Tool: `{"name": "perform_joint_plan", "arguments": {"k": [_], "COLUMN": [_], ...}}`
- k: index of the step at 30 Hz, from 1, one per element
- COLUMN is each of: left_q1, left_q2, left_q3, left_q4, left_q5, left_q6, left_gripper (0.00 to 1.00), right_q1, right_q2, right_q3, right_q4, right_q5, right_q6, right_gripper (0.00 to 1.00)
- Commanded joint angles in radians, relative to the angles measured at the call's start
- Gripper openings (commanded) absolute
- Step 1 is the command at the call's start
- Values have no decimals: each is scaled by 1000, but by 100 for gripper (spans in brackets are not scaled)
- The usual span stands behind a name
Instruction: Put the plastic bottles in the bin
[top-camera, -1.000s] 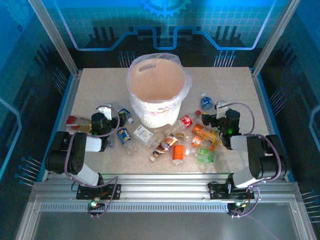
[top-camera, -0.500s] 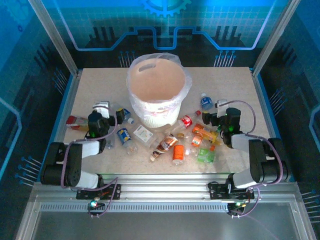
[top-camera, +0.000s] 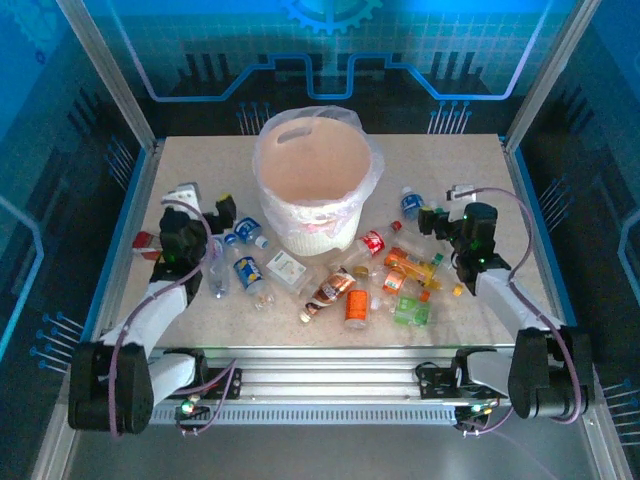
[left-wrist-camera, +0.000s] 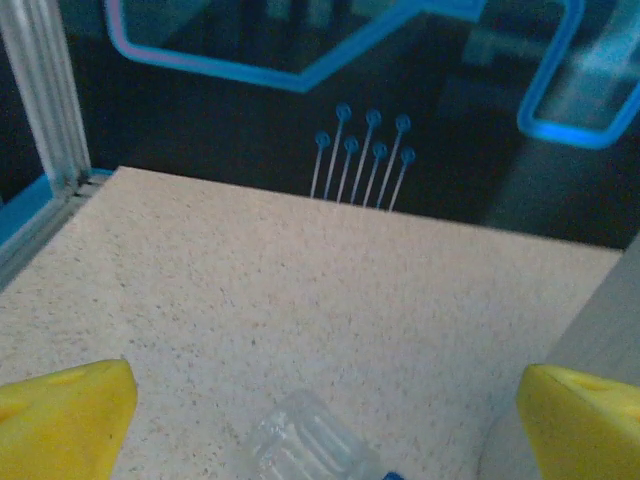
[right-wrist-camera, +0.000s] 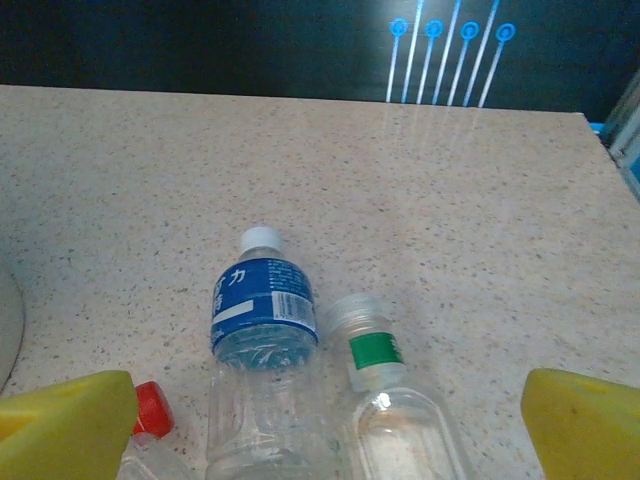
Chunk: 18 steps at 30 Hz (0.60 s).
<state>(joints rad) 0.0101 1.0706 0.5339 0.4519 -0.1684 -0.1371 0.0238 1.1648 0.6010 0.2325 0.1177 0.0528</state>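
Observation:
The bin (top-camera: 300, 218), a large white bucket lined with a clear bag, stands at the table's middle back. Several plastic bottles lie in front of it: red-labelled (top-camera: 371, 241), brown (top-camera: 330, 288), orange (top-camera: 356, 305), green (top-camera: 411, 312). My left gripper (top-camera: 205, 203) is open over a blue-labelled bottle (top-camera: 247, 230); a clear bottle end (left-wrist-camera: 310, 445) lies low between its yellow fingertips (left-wrist-camera: 60, 415). My right gripper (top-camera: 443, 208) is open by a blue-labelled bottle (top-camera: 411, 204). That blue-labelled bottle (right-wrist-camera: 262, 310) and a green-labelled bottle (right-wrist-camera: 375, 350) lie side by side between its fingertips (right-wrist-camera: 585, 425).
A red-labelled bottle (top-camera: 145, 240) lies near the table's left edge, and a blue-and-yellow one (top-camera: 248, 272) beside a flat white packet (top-camera: 285, 268). The bin's wall (left-wrist-camera: 600, 330) is close on my left gripper's right. A red cap (right-wrist-camera: 152, 408) shows by my right gripper's left fingertip.
Both arms have risen. The left gripper moved back and left, the right gripper back and right. Both stayed open and no bottle moved.

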Motion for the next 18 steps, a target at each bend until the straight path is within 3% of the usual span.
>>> {"name": "perform_joint_plan", "arguments": {"k": [1,5,9,18], "left_q1": [-1,9,59,182], "left_q2": [-93,-161,-191,-94], "left_q3": [105,213,257,277], "left_q4": [-299,-613,-818,-939], "left_q5": [-138,-286,-277,-217], "left_q6": [-139,-321,-454,-504], "left_gripper": [99,99,99,99], "right_q1": [-17,-17,-16,-16], "right_q2": [-35,-37,-23,-28], "right_q3": [79,193,272,290], "right_q4": [-204,-427,-599,-715], "right_q5": [71,102,118,191], "right_q6": [60,106,142,216], "right_gripper": [100,100,100,100]}}
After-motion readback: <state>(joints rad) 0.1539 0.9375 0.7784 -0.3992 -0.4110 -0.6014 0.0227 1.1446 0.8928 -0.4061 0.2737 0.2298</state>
